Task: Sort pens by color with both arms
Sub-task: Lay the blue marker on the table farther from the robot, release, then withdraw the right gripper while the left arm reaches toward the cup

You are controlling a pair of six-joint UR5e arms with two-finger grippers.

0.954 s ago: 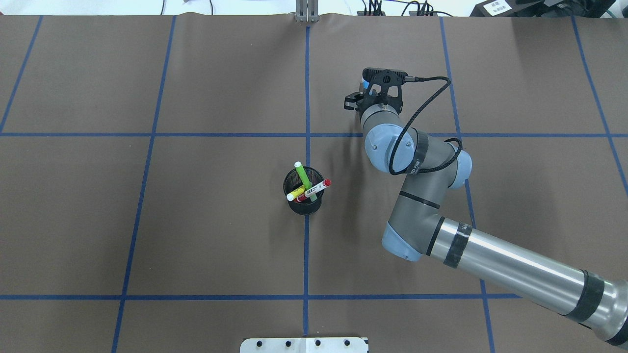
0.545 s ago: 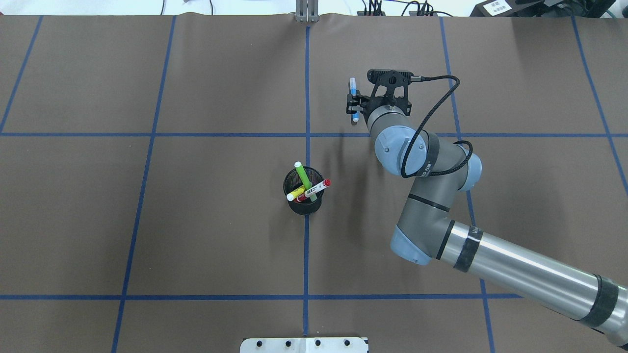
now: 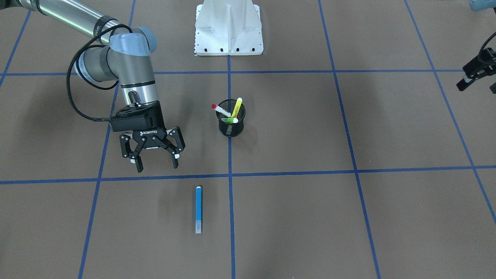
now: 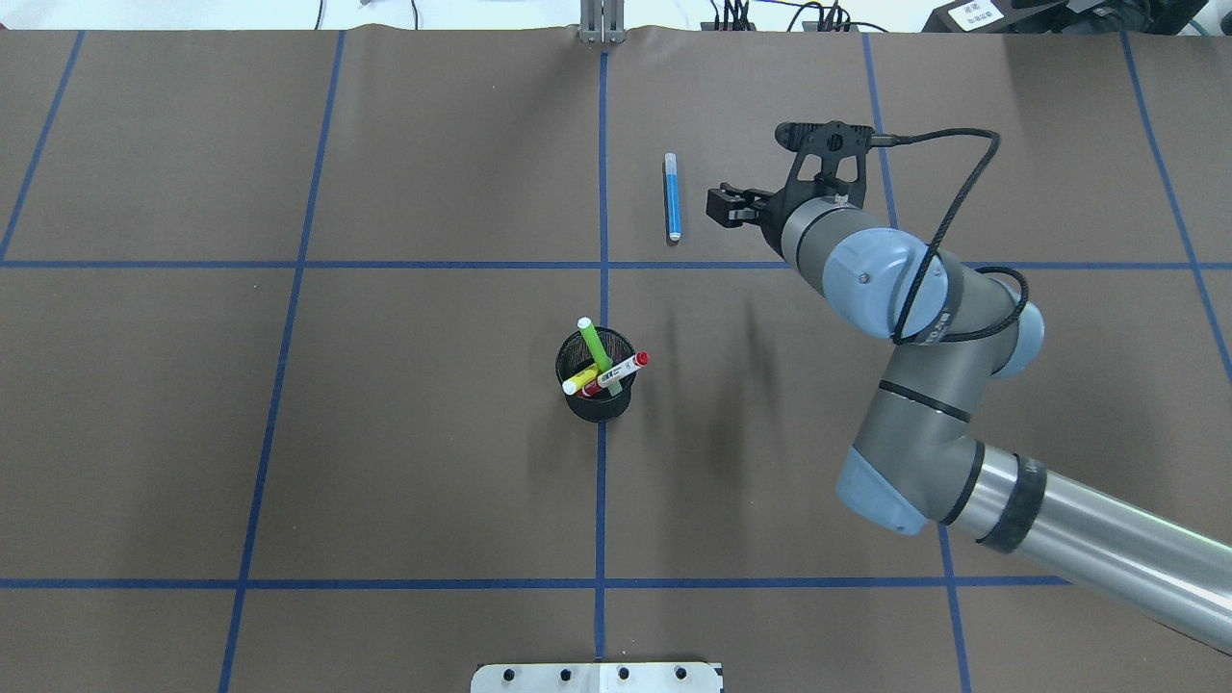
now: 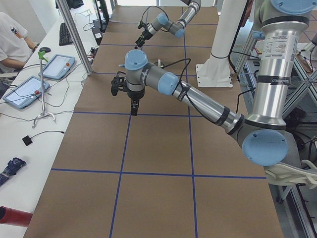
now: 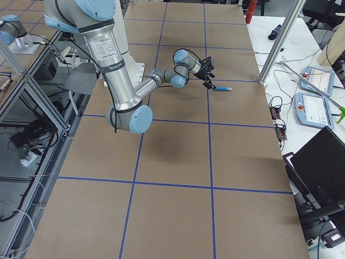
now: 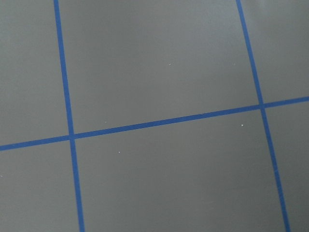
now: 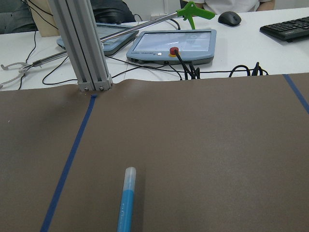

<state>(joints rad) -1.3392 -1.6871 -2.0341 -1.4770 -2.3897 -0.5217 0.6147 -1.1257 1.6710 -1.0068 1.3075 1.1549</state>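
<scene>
The blue pen [image 4: 672, 197] lies flat on the brown table, far of the middle, and also shows in the front view [image 3: 198, 209] and the right wrist view [image 8: 126, 203]. My right gripper [image 4: 714, 206] is open and empty, raised just right of that pen; the front view shows its jaws spread [image 3: 157, 166]. The black mesh cup [image 4: 597, 399] holds the light green pen [image 4: 594, 346], the yellow pen [image 4: 580, 377] and the white pen with red ends [image 4: 626, 368]. My left gripper [image 3: 478, 73] sits at the front view's right edge, partly cut off, apparently open and empty.
The white pedestal base [image 3: 228, 31] stands at the near table edge. An aluminium post [image 4: 602, 24] rises at the far edge, with control tablets [image 8: 174, 43] and cables behind it. Blue tape lines grid the table. The left wrist view shows only table.
My right gripper has let go of the blue pen, which now lies on the table. The gripper has opened and moved away to the right.
</scene>
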